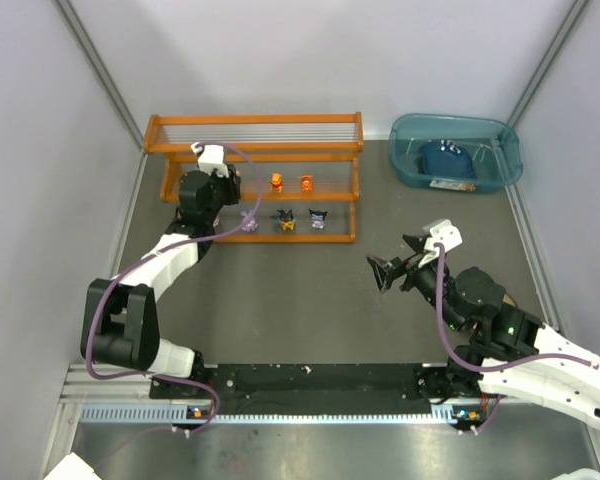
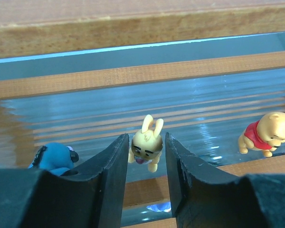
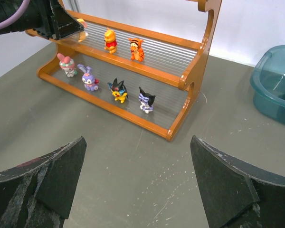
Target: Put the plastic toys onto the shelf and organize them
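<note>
Left gripper (image 2: 145, 137) up at the shelf (image 1: 255, 120), middle tier, left end. Jaws narrow, one each side of the yellow bunny figurine (image 2: 146, 146), hardly any gap either side. Clamped or just let go: can't tell from the wrist view. Bunny over the silvery rods, close to the front rail; resting or carried, can't tell either. Blue figurine (image 2: 54, 156) just beside one finger (image 2: 109, 180), partly hidden behind it. Same tier, further right: Pooh figurine (image 2: 268, 133), then tiger figurine (image 3: 136, 49), both upright, near each other but not touching.

Bottom tier, left to right in the right wrist view: pink-and-white figurine (image 3: 66, 65), purple bunny figurine (image 3: 89, 77), black-and-yellow figurine (image 3: 118, 90), black-and-white figurine (image 3: 146, 99). All standing, spaced out in a row.

Right gripper (image 3: 137, 140) released, jaws wide, empty, hanging over the grey surface (image 1: 300, 310), well apart from the shelf and pointed toward it. Teal bin (image 1: 500, 135) at the far right, beside the shelf, dark blue item (image 1: 445, 160) inside.
</note>
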Available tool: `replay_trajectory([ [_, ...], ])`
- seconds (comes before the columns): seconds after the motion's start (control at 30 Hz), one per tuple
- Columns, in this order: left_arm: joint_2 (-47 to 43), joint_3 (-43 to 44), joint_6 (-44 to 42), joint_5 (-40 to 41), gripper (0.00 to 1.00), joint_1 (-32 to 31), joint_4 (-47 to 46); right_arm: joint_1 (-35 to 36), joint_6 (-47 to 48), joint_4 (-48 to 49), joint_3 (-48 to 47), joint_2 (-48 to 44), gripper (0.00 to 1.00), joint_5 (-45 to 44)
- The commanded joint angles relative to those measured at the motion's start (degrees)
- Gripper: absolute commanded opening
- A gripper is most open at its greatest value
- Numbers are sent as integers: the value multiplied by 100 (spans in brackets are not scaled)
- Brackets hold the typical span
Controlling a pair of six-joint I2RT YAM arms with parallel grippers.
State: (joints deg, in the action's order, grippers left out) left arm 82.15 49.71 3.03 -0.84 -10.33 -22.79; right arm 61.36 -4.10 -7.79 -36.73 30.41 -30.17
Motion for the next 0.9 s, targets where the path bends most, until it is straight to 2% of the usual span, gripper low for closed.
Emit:
replay_trajectory([
  [0.0,29,135,31,-57,44,40,-218,51,6,85,-1,-44,92,-120],
  [0.53,-138,161,154,-39,58,40,-200,51,-12,85,-1,-71,92,-103],
  [0.87,-699,153,286,-179,70,40,-191,51,-3,76,-45,-27,92,-59],
])
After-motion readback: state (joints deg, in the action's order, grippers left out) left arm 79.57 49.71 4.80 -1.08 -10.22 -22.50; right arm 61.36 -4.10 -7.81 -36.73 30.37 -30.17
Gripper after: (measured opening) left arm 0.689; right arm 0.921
